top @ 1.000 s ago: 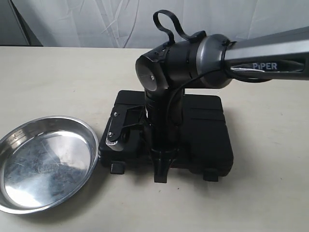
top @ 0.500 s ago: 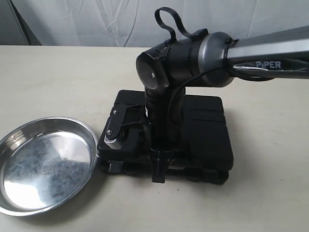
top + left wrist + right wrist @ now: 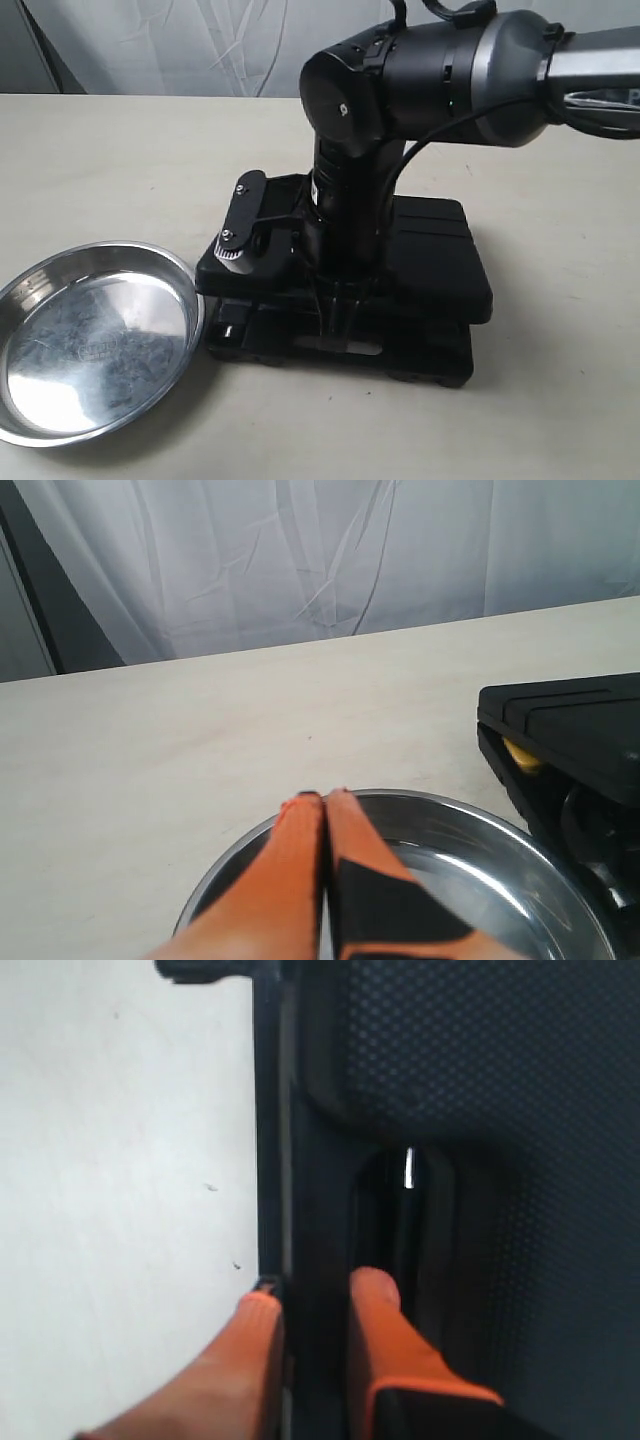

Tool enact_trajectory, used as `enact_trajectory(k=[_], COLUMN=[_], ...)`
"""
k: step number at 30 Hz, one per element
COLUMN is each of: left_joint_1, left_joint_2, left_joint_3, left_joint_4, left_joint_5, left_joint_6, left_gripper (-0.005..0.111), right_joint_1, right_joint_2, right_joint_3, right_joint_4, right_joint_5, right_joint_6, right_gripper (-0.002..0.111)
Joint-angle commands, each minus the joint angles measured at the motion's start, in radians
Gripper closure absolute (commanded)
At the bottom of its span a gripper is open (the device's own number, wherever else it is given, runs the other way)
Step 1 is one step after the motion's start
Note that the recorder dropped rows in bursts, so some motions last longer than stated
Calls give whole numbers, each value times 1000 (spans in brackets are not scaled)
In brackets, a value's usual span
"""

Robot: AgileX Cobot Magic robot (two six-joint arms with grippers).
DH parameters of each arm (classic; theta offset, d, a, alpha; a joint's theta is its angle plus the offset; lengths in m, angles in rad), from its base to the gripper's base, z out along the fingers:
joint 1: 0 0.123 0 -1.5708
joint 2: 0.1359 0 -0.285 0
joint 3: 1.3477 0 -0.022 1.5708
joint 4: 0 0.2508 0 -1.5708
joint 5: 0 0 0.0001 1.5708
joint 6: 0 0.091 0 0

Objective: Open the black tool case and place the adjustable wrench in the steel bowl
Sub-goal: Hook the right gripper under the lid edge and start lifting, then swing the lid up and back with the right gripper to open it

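Observation:
The black tool case point(image 3: 435, 262) lies mid-table with its lid raised a little off the base point(image 3: 440, 358) at the front. My right gripper point(image 3: 336, 308) reaches down over the lid and is shut on its front edge point(image 3: 300, 1210), one finger on each side of the rim point(image 3: 315, 1290). The steel bowl point(image 3: 95, 335) sits left of the case, touching or nearly touching it. My left gripper point(image 3: 323, 798) is shut and holds nothing, hovering short of the bowl. The adjustable wrench is hidden inside the case.
The left wrist view looks into the gap of the part-open case point(image 3: 570, 730), where something yellow point(image 3: 520, 752) shows. A white curtain point(image 3: 200, 45) hangs behind the table. Bare tabletop point(image 3: 560, 420) surrounds the case and bowl.
The right gripper has risen with the lid's front edge, so a gap has opened between the lid and the base. The bowl has not moved.

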Motion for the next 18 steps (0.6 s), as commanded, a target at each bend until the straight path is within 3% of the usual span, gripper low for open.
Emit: enact_trajectory(k=[1,18], left_joint_1=[-5,-5], left_joint_2=[-7,-7], left_joint_3=[5,5], left_joint_4=[0,0], left_joint_5=[-6,-4], left_joint_6=[0,0], left_gripper=[106,106], right_joint_1=[-2,-2], right_joint_2=[-38,-148], right_joint_3=[-3,-3], right_joint_4=[-6,-63], right_joint_5=[47,104], right_joint_6=[27,43], right_gripper=[109,109])
